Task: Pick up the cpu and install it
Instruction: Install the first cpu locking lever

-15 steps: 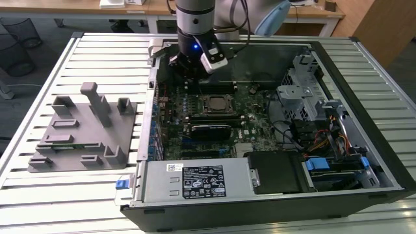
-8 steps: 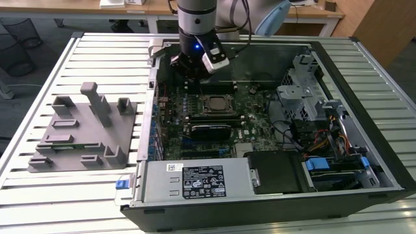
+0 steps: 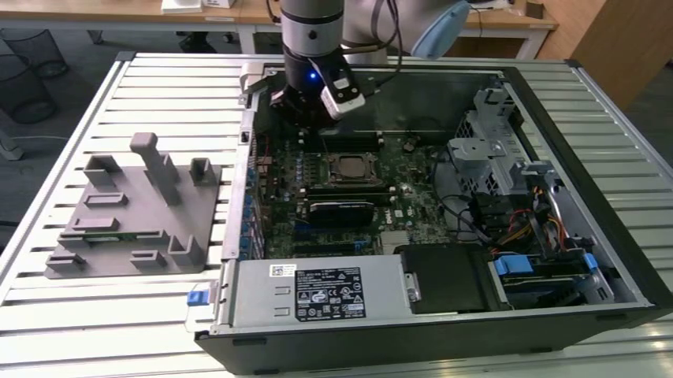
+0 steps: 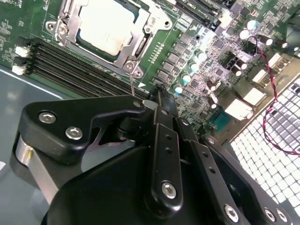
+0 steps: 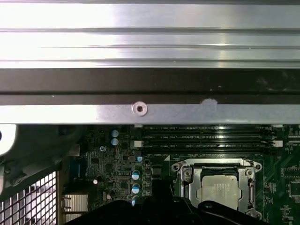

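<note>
One cpu [image 3: 346, 167], one open computer case [image 3: 589, 142], one grey fixture block [image 3: 131, 213], one arm [image 3: 314, 47].

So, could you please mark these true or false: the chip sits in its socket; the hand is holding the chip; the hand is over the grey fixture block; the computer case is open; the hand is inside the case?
1. The chip sits in its socket on the green board. True.
2. The hand is holding the chip. False: the chip lies in the socket, apart from the hand, as the second wrist view shows.
3. The hand is over the grey fixture block. False: the block stands outside the case.
4. The computer case is open. True.
5. The hand is inside the case. True.
</note>
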`<state>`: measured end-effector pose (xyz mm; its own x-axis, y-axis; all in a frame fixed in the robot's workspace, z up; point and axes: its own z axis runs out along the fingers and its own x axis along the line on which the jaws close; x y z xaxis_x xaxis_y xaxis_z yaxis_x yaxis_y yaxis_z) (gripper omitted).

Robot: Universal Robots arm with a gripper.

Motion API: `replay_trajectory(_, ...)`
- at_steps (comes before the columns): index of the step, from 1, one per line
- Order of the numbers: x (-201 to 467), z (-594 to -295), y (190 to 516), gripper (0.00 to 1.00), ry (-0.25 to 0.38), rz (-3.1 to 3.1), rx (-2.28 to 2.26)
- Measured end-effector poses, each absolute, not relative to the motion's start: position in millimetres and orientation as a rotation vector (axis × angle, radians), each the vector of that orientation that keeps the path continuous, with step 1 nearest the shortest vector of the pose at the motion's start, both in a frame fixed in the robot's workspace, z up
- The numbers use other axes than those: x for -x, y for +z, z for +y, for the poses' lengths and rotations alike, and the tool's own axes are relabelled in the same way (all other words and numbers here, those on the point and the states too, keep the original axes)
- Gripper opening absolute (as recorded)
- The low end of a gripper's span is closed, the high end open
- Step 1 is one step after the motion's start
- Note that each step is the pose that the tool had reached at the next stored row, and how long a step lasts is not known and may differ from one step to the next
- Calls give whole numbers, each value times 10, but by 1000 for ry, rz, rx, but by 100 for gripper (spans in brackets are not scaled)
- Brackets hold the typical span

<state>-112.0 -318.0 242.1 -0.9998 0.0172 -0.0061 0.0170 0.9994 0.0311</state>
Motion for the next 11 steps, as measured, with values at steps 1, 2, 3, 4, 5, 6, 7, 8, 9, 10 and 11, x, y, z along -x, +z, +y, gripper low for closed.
replay_trajectory(1, 1120, -3174, 2421, 11, 49, 3135, -27)
replay_trajectory(2, 1121, -3166, 2422, 11, 49, 3135, -26)
replay_trajectory(3, 1121, -3155, 2422, 11, 49, 3135, -26)
replay_trajectory(4, 1121, -3143, 2421, 11, 49, 3135, -25)
replay_trajectory(5, 1121, -3132, 2422, 11, 49, 3135, -24)
replay_trajectory(6, 1120, -3121, 2422, 11, 49, 3135, -23)
replay_trajectory(7, 1119, -3111, 2422, 11, 49, 3135, -23)
replay_trajectory(8, 1116, -3104, 2422, 11, 49, 3135, -22)
replay_trajectory(9, 1110, -3099, 2422, 11, 49, 3135, -21)
replay_trajectory(10, 1102, -3097, 2422, 11, 49, 3135, -20)
replay_trajectory(11, 1093, -3096, 2422, 11, 49, 3135, -20)
